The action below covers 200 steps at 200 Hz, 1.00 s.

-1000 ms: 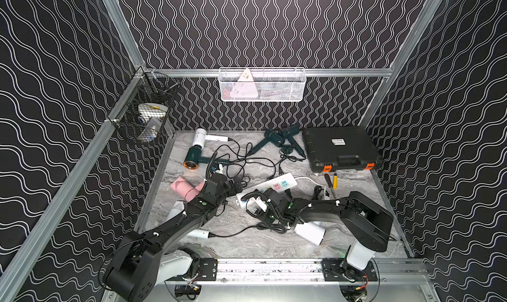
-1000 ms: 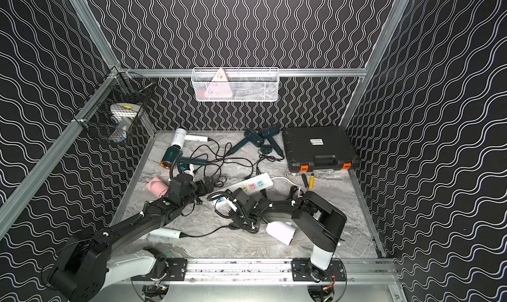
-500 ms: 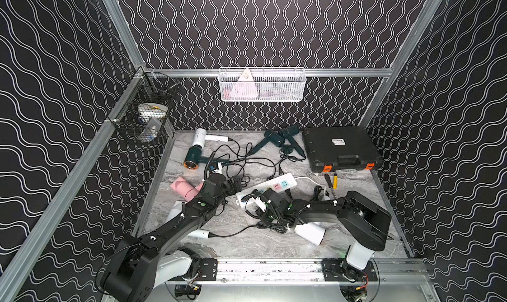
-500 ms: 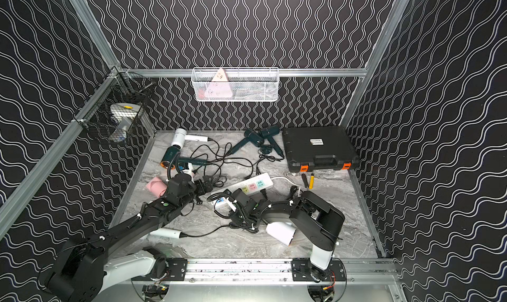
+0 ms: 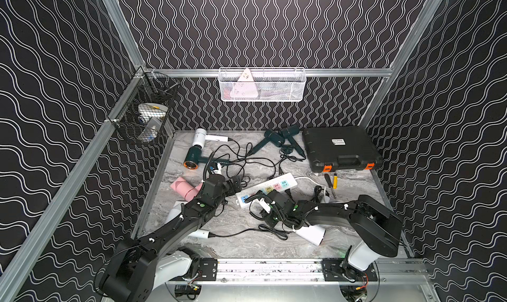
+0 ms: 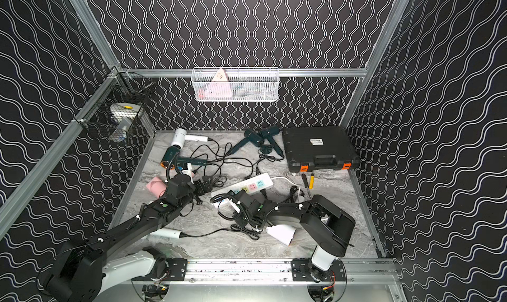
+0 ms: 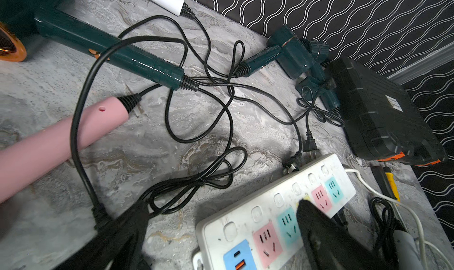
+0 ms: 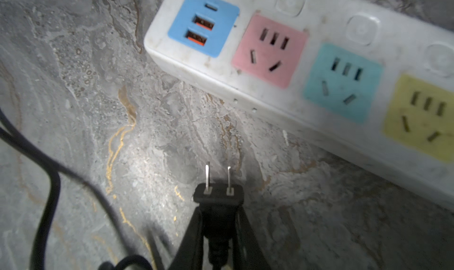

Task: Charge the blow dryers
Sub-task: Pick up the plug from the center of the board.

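The left arm's [image 5: 175, 226] rear link has dipped a little since a second ago; both claws keep their places. Only the right wrist view shows the right claw [image 8: 218, 211] clamped on a plug [image 8: 218, 195], prongs bare, just short of the strip [image 8: 319, 18]. The left claw [image 7: 221, 213] gapes wide above cords [image 7: 196, 180]. A white dryer [image 5: 311, 233] lies under the right arm [image 5: 329, 212], others beyond. The back-wall basket [image 5: 299, 94] holds a pinkish wedge [image 5: 244, 83].

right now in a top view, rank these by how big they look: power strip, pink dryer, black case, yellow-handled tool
1. black case
2. power strip
3. pink dryer, partly hidden by the left arm, so unsure against the strip
4. yellow-handled tool
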Each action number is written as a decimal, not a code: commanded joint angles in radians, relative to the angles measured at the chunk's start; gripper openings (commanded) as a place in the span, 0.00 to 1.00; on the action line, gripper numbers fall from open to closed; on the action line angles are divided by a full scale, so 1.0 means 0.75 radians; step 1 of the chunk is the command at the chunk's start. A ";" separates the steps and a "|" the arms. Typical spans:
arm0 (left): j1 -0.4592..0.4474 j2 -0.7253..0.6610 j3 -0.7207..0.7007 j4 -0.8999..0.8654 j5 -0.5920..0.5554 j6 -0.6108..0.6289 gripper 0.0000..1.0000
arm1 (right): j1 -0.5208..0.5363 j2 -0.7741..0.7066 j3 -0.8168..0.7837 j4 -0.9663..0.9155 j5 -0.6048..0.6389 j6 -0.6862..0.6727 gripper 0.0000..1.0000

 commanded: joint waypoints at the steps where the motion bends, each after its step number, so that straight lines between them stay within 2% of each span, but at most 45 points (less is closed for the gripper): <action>1: 0.003 0.000 0.000 0.030 -0.032 0.012 0.99 | 0.001 -0.035 -0.007 -0.013 0.058 0.028 0.00; 107: 0.002 0.029 0.004 0.050 0.013 -0.002 0.99 | -0.003 -0.195 0.043 -0.147 0.110 0.142 0.00; 169: 0.002 0.153 0.077 0.045 0.141 0.004 0.99 | -0.033 -0.209 0.042 -0.185 0.086 0.165 0.00; 200: 0.009 0.243 0.127 0.024 0.226 -0.070 0.99 | -0.039 -0.197 0.055 -0.225 0.059 0.166 0.00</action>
